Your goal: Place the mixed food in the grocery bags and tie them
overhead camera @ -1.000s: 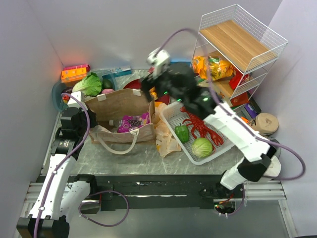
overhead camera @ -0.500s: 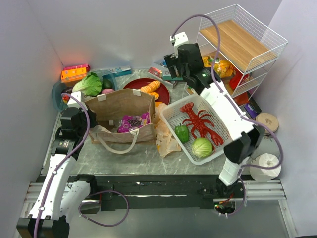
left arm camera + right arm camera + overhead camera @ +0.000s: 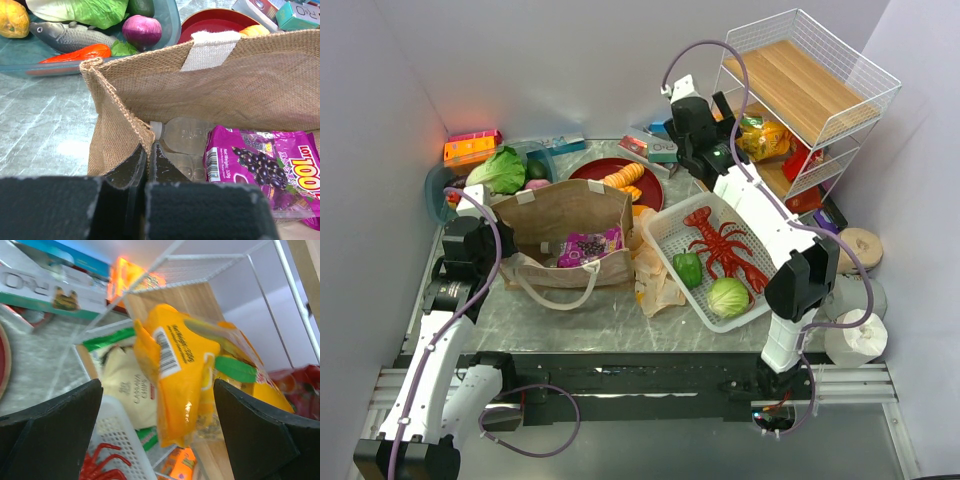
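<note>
The brown grocery bag (image 3: 565,215) stands open at the left, with a purple snack packet (image 3: 260,165) and a clear bottle (image 3: 185,135) inside. My left gripper (image 3: 148,160) is shut on the bag's near left rim (image 3: 117,110). The tan plastic bag (image 3: 655,272) lies crumpled between the brown bag and the white basket (image 3: 665,232). The basket holds a green pepper (image 3: 688,268) and a cabbage (image 3: 728,296). My right gripper (image 3: 157,387) is open at the wire shelf, a finger on either side of an orange snack packet (image 3: 190,380) without gripping it. Lettuce (image 3: 502,168) lies at the back left.
The white wire shelf (image 3: 820,90) stands at the back right, with more packets on its lower levels. A red lobster (image 3: 725,250) lies in the basket. A red plate (image 3: 605,170) with bread rolls and some boxes sit at the back, a teal tray (image 3: 433,188) far left, paper rolls (image 3: 855,335) right.
My right arm has swung from above the brown bag to the wire shelf, and its wide-open jaws are now around the orange packet. The left arm has not moved.
</note>
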You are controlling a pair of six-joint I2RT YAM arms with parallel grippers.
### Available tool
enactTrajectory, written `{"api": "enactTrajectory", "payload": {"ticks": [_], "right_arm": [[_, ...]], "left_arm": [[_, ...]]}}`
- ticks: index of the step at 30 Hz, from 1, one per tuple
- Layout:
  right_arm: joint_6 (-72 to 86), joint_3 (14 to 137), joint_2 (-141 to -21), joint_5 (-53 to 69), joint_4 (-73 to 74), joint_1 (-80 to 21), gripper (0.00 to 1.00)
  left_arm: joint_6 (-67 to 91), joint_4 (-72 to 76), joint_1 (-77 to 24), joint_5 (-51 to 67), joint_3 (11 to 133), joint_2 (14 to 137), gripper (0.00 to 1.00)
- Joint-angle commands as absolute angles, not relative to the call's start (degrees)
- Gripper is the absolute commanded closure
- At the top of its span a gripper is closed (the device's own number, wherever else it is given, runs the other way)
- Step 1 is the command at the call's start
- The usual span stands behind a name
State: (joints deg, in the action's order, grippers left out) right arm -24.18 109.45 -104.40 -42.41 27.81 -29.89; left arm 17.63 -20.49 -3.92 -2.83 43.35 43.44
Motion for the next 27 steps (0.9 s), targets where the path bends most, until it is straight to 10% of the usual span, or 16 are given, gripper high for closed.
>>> {"api": "enactTrajectory", "payload": {"ticks": [1, 6, 15, 27], "right_arm": [[-26.54, 105.57, -103.89, -50.0, 21.9, -28.74, 0.01], [-26.01, 105.38, -104.24, -52.11, 22.59, -28.13, 0.07], [-25.67, 110.82, -103.1, -48.61, 27.93, -29.17, 1.0], [-25.19, 119.87, -94.14, -44.06, 28.98, -48.59, 1.0]], "left_arm": [[17.05, -18.02, -3.6, -2.73, 43.59, 42.98, 0.99], [17.14, -18.02, -3.6, -2.72, 43.59, 42.89, 0.99], [17.49, -18.37, -3.6, -5.18, 43.59, 42.36, 0.99], [17.49, -18.37, -3.52, -5.45, 43.5, 41.84, 0.99]]}}
